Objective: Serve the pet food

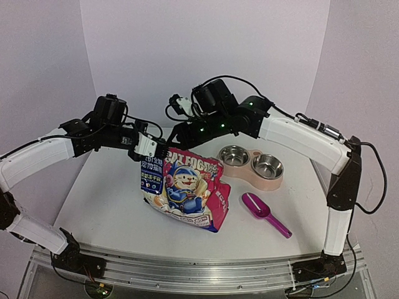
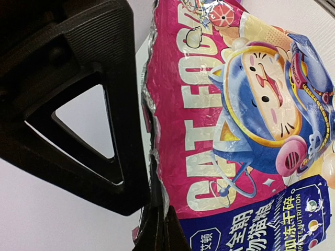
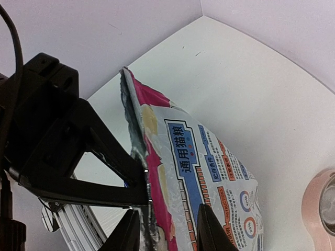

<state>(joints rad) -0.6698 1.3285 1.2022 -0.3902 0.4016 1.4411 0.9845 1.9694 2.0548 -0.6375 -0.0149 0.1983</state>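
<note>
So my read is you're at the opening step: the cat food pouch (image 1: 184,187) stands upright mid-desk with the kibble out of sight inside it, and both arms are up at its top left corner. Your left hand (image 2: 159,231) looks pinched together on the top edge of the pouch. Your right hand (image 3: 168,227) has its fingers apart, one on each side of that same edge, not biting yet as far as I can tell. I'd close the right one on the flat seal strip just beside the left, not lower on the puffy belly, since that glossy film looks slick and will probably slide out of a shallow pinch. Then pull the two sides apart slow and level, because a jerk could tip the bag and dump food on the desk (image 1: 106,199). Material-wise, the pouch is shiny crinkled plastic in pink, blue and white with a silvery edge showing at the seam. It's fat at the bottom and tapers to a thin wrinkled top, so it'll flex rather than hold its shape. Over to the right, the pink feeder (image 1: 269,183) is smooth moulded plastic holding two round steel bowls. The magenta scoop (image 1: 262,210) lies nearer you, translucent plastic with a deep cup and a straight handle. The desk is flat matte white.
</note>
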